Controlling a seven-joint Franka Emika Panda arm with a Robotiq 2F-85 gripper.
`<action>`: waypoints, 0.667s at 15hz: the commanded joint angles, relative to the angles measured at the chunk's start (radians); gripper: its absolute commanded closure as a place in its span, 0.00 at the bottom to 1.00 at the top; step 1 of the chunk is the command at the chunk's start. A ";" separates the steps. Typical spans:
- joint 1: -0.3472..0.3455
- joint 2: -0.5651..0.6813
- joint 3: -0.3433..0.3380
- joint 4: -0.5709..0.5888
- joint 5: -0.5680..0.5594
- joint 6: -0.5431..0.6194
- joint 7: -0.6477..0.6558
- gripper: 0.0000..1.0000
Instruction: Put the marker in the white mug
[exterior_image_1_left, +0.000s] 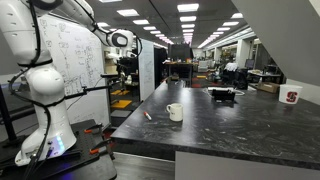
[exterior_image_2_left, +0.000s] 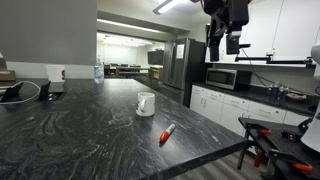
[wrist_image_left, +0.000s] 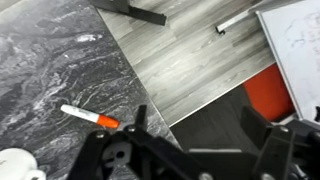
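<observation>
The tool is hanging high in the air, off the table's right edge in an exterior view and well apart from everything on the table. In the wrist view its two fingers are standing spread wide, with nothing between them.

The marker is lying flat on the dark marbled table, near the edge. In the wrist view it is showing a white barrel and an orange-red end. The white mug is standing upright just beyond the marker, farther in from the edge, near it but not touching. In an exterior view the marker is lying to the left of the mug.

A white cup with a red mark is sitting well apart at the far end of the table.
</observation>
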 joint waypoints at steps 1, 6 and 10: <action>-0.024 0.022 -0.007 0.004 -0.028 0.064 0.006 0.00; -0.067 0.100 -0.035 0.031 -0.067 0.148 0.028 0.00; -0.097 0.163 -0.059 0.021 -0.077 0.303 0.152 0.00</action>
